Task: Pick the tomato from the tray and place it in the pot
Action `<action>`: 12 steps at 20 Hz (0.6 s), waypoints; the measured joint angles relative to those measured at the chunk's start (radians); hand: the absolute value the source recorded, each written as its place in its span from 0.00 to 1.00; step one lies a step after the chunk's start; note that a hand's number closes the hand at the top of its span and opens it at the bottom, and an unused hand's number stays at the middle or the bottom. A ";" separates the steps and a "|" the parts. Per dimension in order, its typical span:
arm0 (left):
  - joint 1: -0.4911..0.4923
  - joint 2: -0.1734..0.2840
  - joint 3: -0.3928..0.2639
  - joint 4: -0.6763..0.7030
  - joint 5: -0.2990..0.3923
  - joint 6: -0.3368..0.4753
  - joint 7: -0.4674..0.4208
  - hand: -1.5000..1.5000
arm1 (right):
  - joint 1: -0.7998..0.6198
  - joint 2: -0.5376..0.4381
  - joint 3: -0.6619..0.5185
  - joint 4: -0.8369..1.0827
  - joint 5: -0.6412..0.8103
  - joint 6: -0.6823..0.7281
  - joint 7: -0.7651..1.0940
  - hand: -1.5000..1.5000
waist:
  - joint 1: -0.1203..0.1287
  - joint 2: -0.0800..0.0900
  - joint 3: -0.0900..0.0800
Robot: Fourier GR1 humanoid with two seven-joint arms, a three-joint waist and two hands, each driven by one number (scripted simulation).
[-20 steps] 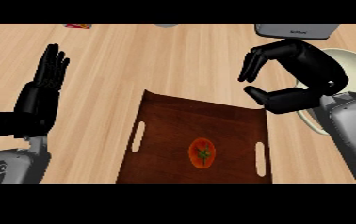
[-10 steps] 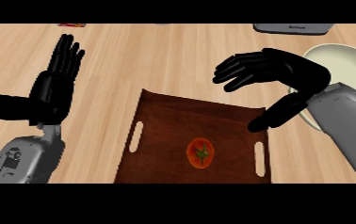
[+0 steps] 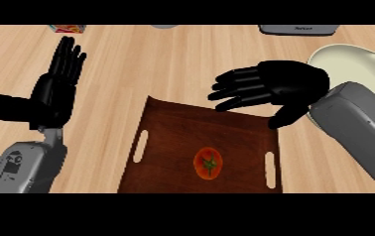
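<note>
A red tomato (image 3: 209, 163) with a green stem lies on the dark brown tray (image 3: 168, 146), at about the tray's middle. My right hand (image 3: 282, 86) hovers over the tray's far right corner, open, fingers spread and pointing left, holding nothing. A cream pot (image 3: 344, 61) shows at the right edge, partly hidden behind my right forearm. My left hand (image 3: 55, 88) rests open at the left, fingers up, apart from the tray.
The tray has a white handle slot on each short side (image 3: 141, 146). At the counter's far edge are a grey appliance (image 3: 296, 29), a small colourful box (image 3: 67, 28) and a grey object (image 3: 166, 26). Bare wood lies between the tray and these.
My right hand has moved left and toward the tray, its fingers uncurling from a curved pose to open. My left hand has shifted slightly right and farther up.
</note>
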 measured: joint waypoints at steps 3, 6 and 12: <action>-0.008 -0.010 0.004 -0.001 -0.012 0.017 0.016 0.50 | 0.009 0.021 0.053 -0.016 0.076 -0.027 0.003 0.00 | -0.013 -0.005 0.000; -0.002 -0.007 0.021 0.007 -0.014 0.004 0.006 0.50 | 0.005 0.040 0.084 -0.035 0.137 -0.023 0.029 0.00 | -0.020 -0.008 -0.001; 0.012 -0.014 0.037 -0.016 -0.025 -0.002 0.024 0.50 | 0.067 0.088 0.125 -0.079 0.256 -0.002 0.110 0.00 | -0.027 -0.010 -0.001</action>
